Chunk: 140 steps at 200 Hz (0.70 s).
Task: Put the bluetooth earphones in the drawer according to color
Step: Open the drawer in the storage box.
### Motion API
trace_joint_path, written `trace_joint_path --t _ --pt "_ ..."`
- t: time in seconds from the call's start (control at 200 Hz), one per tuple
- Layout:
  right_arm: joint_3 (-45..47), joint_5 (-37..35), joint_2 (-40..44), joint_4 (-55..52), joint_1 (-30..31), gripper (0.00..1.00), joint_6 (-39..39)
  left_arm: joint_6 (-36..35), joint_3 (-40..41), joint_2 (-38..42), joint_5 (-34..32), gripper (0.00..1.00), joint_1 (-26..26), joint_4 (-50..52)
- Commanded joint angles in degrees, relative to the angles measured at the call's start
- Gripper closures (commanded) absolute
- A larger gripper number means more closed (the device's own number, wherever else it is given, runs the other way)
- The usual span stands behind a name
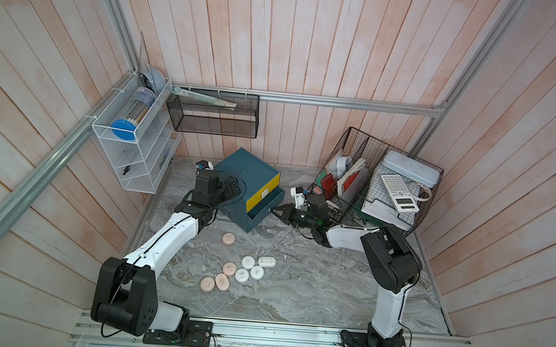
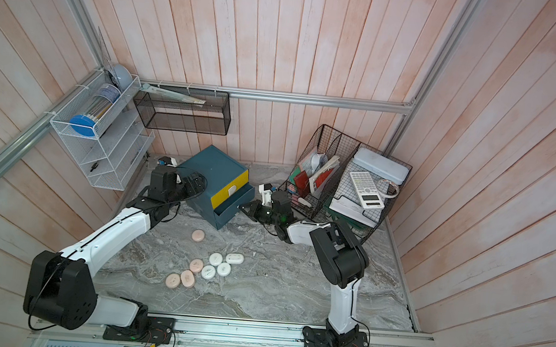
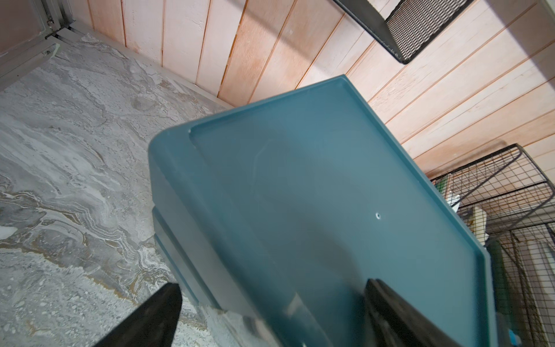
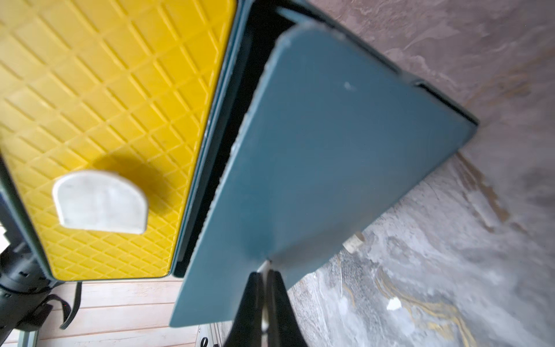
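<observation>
The dark teal drawer cabinet (image 1: 247,175) (image 2: 212,168) stands at the back, turned at an angle. Its yellow front (image 4: 105,114) is closed. The teal drawer (image 1: 266,205) (image 4: 330,144) below it is pulled partly out. My right gripper (image 1: 274,212) (image 4: 264,275) is shut on that drawer's white tab handle. My left gripper (image 1: 232,186) (image 3: 273,287) is open and straddles the cabinet's near left top edge. Several pink and white bluetooth earphones (image 1: 241,275) (image 2: 208,272) lie clustered on the marble table. One pink one (image 1: 228,238) lies apart, nearer the cabinet.
A black wire organiser (image 1: 373,176) with papers, a calculator and a tin stands at the back right, just behind my right arm. A white wire shelf (image 1: 133,139) and a black mesh basket (image 1: 213,112) hang on the walls. An aluminium rail (image 1: 271,333) runs along the front.
</observation>
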<state>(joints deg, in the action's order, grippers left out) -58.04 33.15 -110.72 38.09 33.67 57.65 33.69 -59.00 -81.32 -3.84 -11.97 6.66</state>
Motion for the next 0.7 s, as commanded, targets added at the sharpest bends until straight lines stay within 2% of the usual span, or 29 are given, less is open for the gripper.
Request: trace_joint_path --t 0.0,0.34,0.695 --pt "3.5 -2.1 3.7 -2.1 -0.2 1.0 -2.6 -0.7 -0.9 -2.8 -0.3 0.0 0.7 2.5" --pt "12.7 -5.5 11.6 -4.2 -0.6 1.0 -5.4 -0.9 -3.7 -6.1 0.3 0.0 1.0 1.2" --pt "15.9 -6.1 13.6 -4.5 -0.8 1.0 -6.0 -0.8 -3.3 -6.6 0.6 0.0 1.2 0.5"
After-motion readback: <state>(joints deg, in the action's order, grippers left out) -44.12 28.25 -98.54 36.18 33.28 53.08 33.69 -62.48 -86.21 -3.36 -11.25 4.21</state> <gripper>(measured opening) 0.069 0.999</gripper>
